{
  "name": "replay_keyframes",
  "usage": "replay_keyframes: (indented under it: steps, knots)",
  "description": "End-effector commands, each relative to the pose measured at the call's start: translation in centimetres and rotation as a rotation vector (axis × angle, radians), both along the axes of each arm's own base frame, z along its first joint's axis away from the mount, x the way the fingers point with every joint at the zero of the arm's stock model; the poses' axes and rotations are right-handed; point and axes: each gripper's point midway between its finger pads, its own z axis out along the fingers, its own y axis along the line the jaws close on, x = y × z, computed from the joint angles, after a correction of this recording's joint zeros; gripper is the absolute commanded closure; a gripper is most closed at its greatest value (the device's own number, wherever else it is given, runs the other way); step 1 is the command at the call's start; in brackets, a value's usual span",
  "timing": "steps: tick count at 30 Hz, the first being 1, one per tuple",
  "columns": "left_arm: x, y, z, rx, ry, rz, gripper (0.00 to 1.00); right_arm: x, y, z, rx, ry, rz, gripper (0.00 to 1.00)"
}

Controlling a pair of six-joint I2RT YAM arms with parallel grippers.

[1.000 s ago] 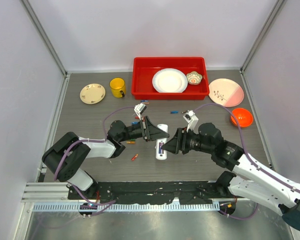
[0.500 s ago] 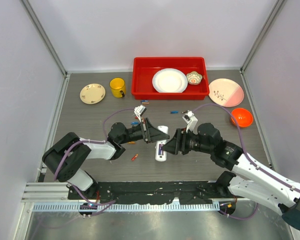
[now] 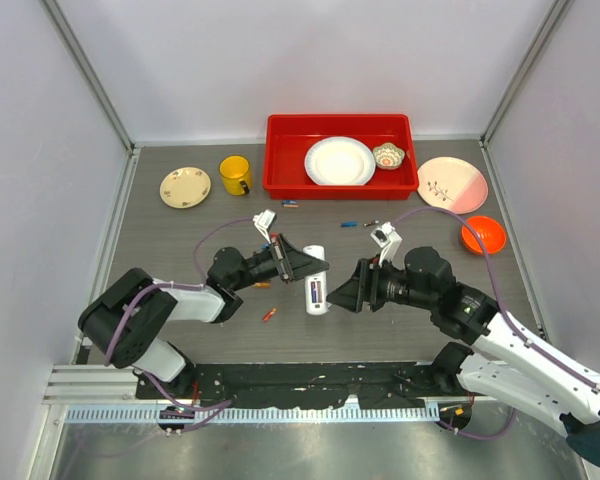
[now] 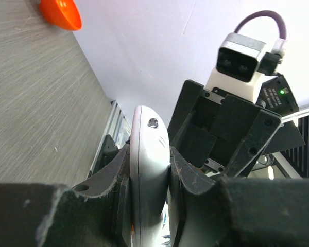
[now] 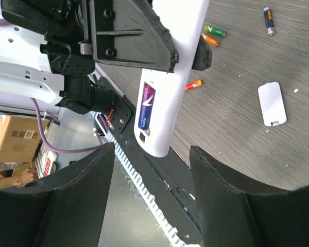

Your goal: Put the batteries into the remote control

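Note:
My left gripper (image 3: 305,265) is shut on the white remote control (image 3: 317,290) and holds it off the table. In the left wrist view the remote (image 4: 150,135) is clamped edge-on between both fingers (image 4: 181,170). My right gripper (image 3: 348,292) is open and empty, just right of the remote and apart from it. In the right wrist view (image 5: 153,154) the remote's open compartment holds one purple battery (image 5: 146,108). The white back cover (image 5: 272,104) lies on the table. Loose batteries lie around: red (image 3: 269,314), orange (image 3: 262,285), blue (image 3: 350,224), green (image 5: 216,32), black (image 5: 268,20).
A red tray (image 3: 280,160) at the back holds a white plate (image 3: 339,161) and a small bowl (image 3: 388,155). A yellow mug (image 3: 235,175) and a small plate (image 3: 185,187) stand at the back left. A pink plate (image 3: 452,184) and an orange bowl (image 3: 482,235) stand at the right.
My right gripper stayed beside the remote's lower end and opened a little wider. My left gripper has shifted slightly left with the remote.

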Motion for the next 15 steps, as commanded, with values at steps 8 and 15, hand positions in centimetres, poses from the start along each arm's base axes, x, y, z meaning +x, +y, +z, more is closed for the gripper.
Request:
replay_keyframes:
  steps: [8,15]
  knots:
    - [-0.2,1.7,4.5,-0.086,-0.213,0.093,1.00,2.8,0.5,0.6,0.139,-0.046,-0.145,0.36]
    - [2.1,5.8,1.0,0.080,-0.120,0.300,1.00,6.0,-2.5,-2.5,-0.043,-0.094,-0.344,0.36]
